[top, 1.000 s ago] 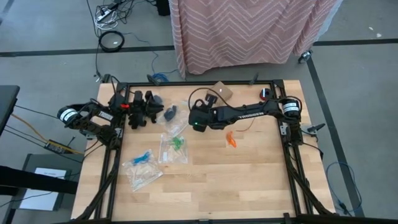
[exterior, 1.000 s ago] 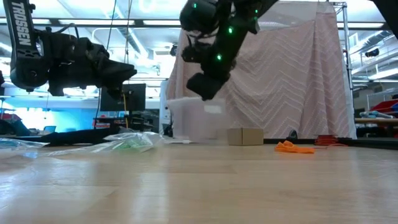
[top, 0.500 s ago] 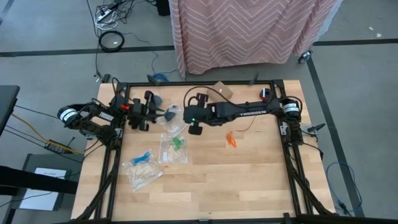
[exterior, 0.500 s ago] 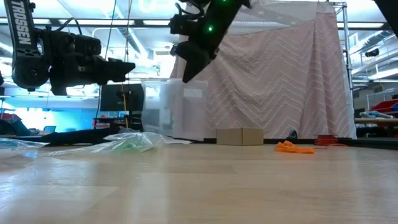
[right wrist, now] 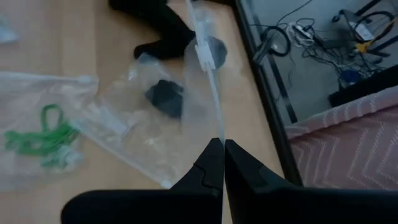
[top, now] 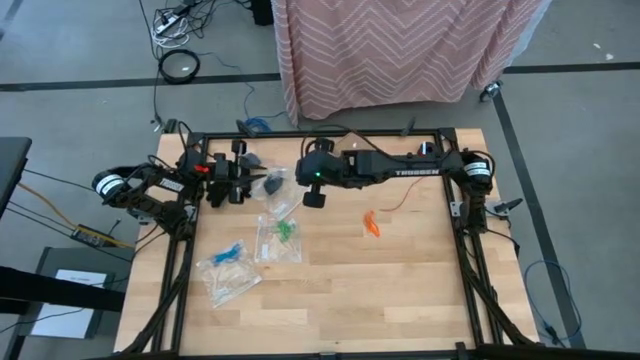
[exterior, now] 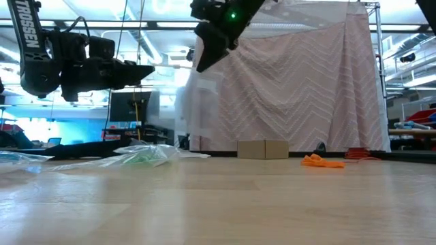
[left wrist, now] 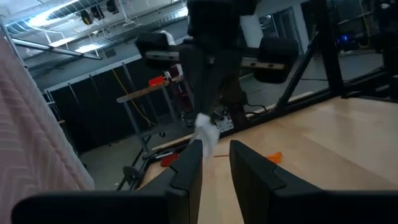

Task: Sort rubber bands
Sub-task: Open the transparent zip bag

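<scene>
A clear, empty zip bag [right wrist: 186,118] hangs between my two grippers at the table's far left. My right gripper [right wrist: 222,144] [top: 305,192] is shut on it from above. My left gripper [left wrist: 214,146] [top: 264,184] points level at the bag from the left. A bag with green bands [top: 281,233] and a bag with blue bands [top: 229,254] lie flat on the table. Loose orange bands [top: 371,224] lie to the right of the middle. My left gripper's two fingers stand a narrow gap apart and come in level from the table's left. Whether any part of the bag is between them, and which part, cannot be told. My right gripper pinches the bag's top edge beside the zip strip [right wrist: 216,127] between its shut fingertips, slanting down from the right. The bag hangs below them, its zip strip [right wrist: 204,50] running on toward my left gripper.
A small cardboard box [top: 358,145] sits at the table's far edge. A patterned pink cloth [exterior: 306,82] hangs behind the table. A black frame [top: 330,131] rims the table. Bare wood [top: 360,290] spreads over the near half.
My right gripper has risen and gone toward the table's far left, lifting the zip bag by its top edge. My left gripper has rolled about its own line while staying in place. In the low view the bag has turned from broadside to narrower.
</scene>
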